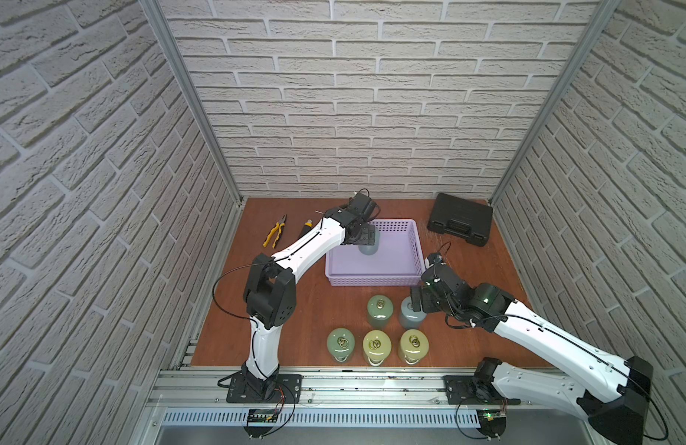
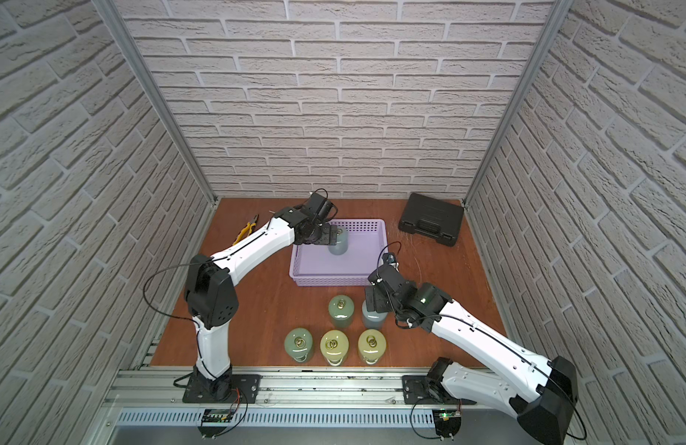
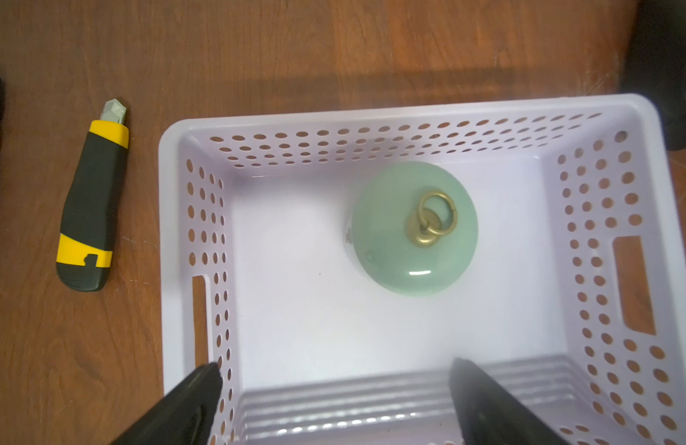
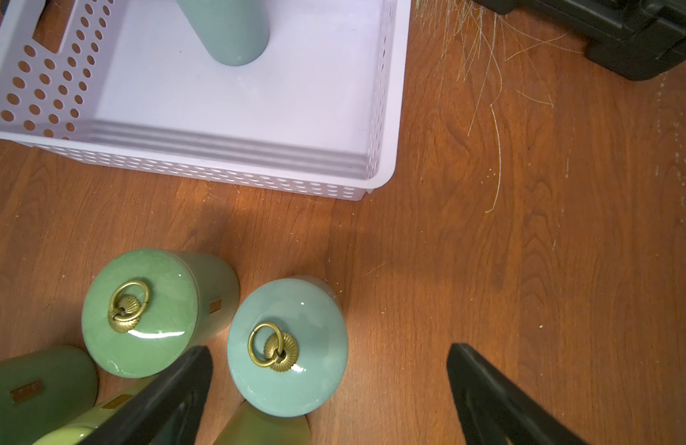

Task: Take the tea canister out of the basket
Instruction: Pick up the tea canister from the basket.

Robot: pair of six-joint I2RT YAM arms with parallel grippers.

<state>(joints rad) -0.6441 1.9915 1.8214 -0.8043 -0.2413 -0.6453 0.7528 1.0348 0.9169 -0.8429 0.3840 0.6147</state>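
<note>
Yellow-handled pliers [image 1: 275, 231] lie at the far left of the brown wood-grain counter [image 1: 314, 304], with a black-and-yellow utility knife [image 3: 92, 200] just right of them. A closed black hard case [image 1: 460, 224] sits far right. Five lidded ceramic canisters stand upright near the front. The near row holds a dark green canister [image 1: 340, 344], a middle yellow-green canister [image 1: 376, 345] and a right yellow-green canister [image 1: 413, 344]. Behind them stand a green canister [image 1: 380, 310] and a pale blue-green canister [image 1: 408, 318].

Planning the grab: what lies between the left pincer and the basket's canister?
Only bare basket floor, from left pincer to canister, in the left wrist view.
</note>
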